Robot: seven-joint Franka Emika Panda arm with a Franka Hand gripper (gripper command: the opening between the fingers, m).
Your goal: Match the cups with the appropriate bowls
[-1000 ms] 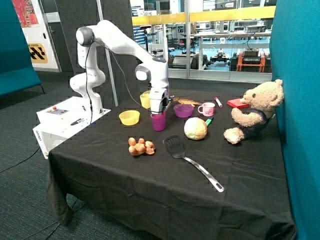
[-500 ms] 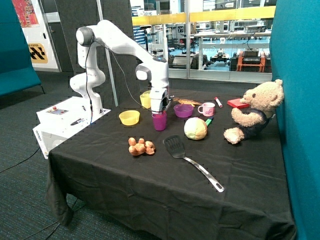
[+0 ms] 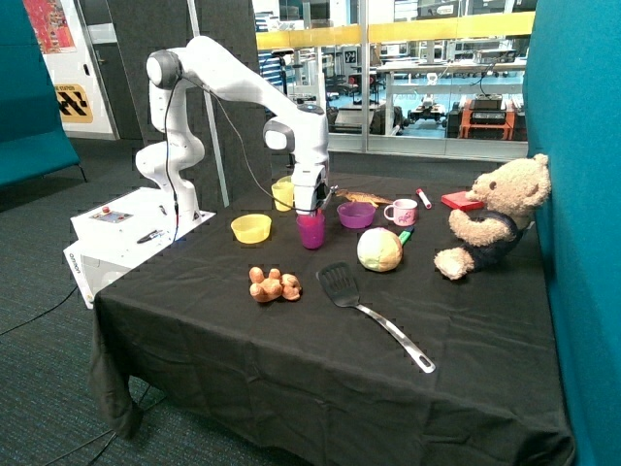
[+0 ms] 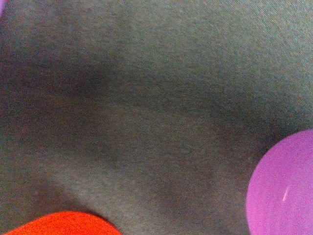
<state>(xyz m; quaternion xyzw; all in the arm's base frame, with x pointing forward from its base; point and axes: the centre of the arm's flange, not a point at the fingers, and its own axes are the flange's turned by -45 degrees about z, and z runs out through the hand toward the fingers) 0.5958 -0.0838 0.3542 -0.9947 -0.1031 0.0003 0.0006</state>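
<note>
My gripper [image 3: 310, 208] is shut on the rim of the translucent purple cup [image 3: 311, 231], which hangs upright just above the black cloth, between the yellow bowl [image 3: 251, 228] and the purple bowl [image 3: 356, 215]. The yellow cup [image 3: 281, 194] stands behind the gripper, partly hidden by it. The wrist view shows a round purple shape [image 4: 283, 188], most likely the held cup, over the cloth. It also shows a red shape [image 4: 63, 224] at the picture's edge that I cannot identify.
A white-and-pink mug [image 3: 402, 212] stands beside the purple bowl. A cabbage-like ball [image 3: 379, 249], a black spatula [image 3: 361, 304] and an orange toy cluster [image 3: 273, 284] lie nearer the table's front. A teddy bear [image 3: 493, 216] sits by the teal wall.
The gripper has risen a little and shifted toward the purple bowl, carrying the purple cup with it. Nothing else has moved.
</note>
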